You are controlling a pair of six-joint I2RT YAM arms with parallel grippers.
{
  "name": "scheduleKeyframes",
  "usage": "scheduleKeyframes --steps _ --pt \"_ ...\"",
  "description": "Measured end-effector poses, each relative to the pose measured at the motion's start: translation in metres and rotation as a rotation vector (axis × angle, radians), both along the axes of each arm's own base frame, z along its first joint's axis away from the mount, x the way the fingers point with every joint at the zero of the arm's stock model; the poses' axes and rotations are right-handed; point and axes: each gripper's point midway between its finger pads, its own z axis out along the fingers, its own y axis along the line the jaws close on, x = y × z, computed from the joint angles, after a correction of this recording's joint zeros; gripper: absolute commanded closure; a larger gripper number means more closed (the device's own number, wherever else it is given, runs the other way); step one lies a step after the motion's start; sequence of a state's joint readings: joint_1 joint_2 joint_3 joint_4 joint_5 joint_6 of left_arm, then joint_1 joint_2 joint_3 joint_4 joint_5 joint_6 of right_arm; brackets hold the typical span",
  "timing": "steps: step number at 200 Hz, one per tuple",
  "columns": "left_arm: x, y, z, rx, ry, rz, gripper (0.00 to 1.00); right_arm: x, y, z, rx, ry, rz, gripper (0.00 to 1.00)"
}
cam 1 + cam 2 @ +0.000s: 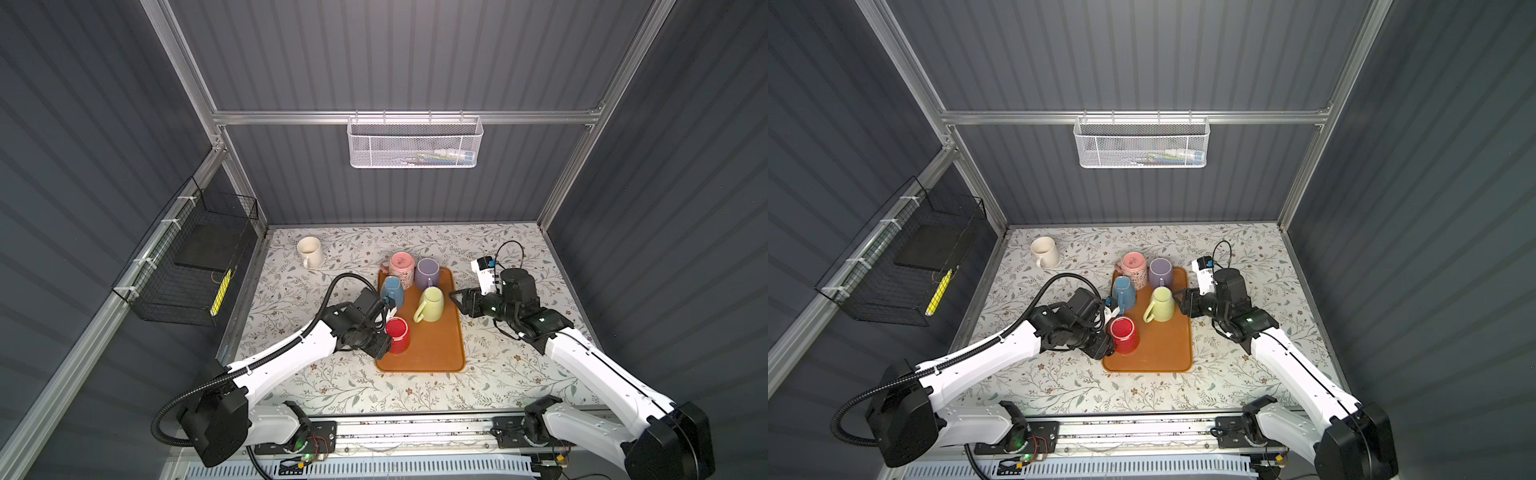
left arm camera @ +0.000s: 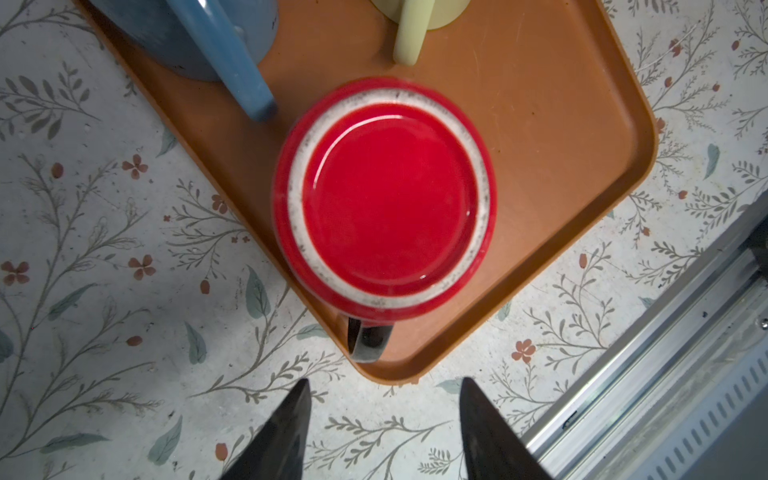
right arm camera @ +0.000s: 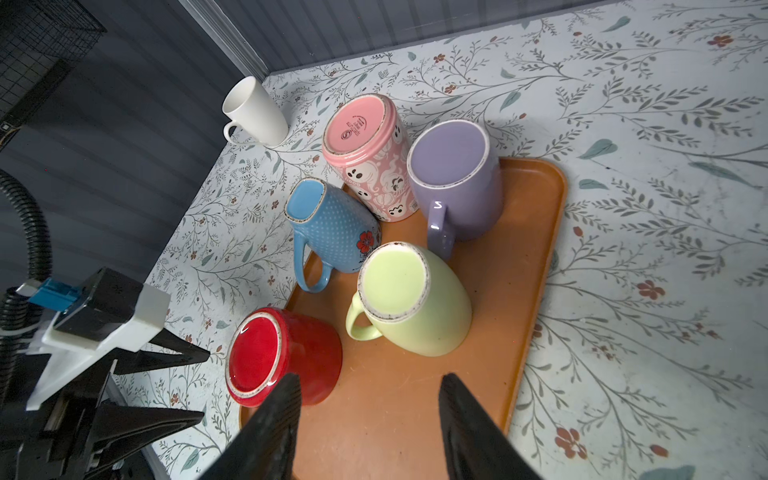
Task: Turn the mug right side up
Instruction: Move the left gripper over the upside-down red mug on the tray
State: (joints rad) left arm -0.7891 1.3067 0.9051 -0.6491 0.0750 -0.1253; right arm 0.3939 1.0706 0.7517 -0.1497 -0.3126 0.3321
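Likely target: red mug (image 2: 384, 199), upside down, centre of the left wrist frame, near a corner of the orange tray (image 2: 582, 145); lower left of the tray in both top views.

Glazed ceramic, so expect stiff, fairly heavy, slick and chippable. Squat round body, flat glossy base up, rough speckled unglazed foot ring around it. Dark handle (image 2: 368, 343) low in that frame, pointing toward the left gripper (image 2: 385, 386).

Left jaws apart, empty, short of the mug. Right gripper (image 3: 370, 378) also spread, nothing held, by the tray's right edge in both top views.

Best hold probably across the wall or on the handle, never the slick base.

Tight neighbours: blue mug (image 2: 166, 33) handle just beside, green mug (image 2: 409, 37) near.

Tray smooth, scuffed plastic by the look; table (image 2: 104, 249) matte, floral print.
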Motion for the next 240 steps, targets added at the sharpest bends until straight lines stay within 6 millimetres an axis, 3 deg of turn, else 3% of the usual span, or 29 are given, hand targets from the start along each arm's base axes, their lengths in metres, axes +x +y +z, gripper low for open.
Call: scheduleKeyframes --steps 92,240 --pt "0.003 -0.007 -0.021 0.008 0.023 0.015 0.44 0.0 -0.003 -0.002 -0.003 0.002 -0.007 0.44" --pt "-0.007 -0.02 -0.039 -0.052 0.067 0.069 0.57 0.0 -0.005 -0.01 -0.009 0.02 -0.011 0.43"
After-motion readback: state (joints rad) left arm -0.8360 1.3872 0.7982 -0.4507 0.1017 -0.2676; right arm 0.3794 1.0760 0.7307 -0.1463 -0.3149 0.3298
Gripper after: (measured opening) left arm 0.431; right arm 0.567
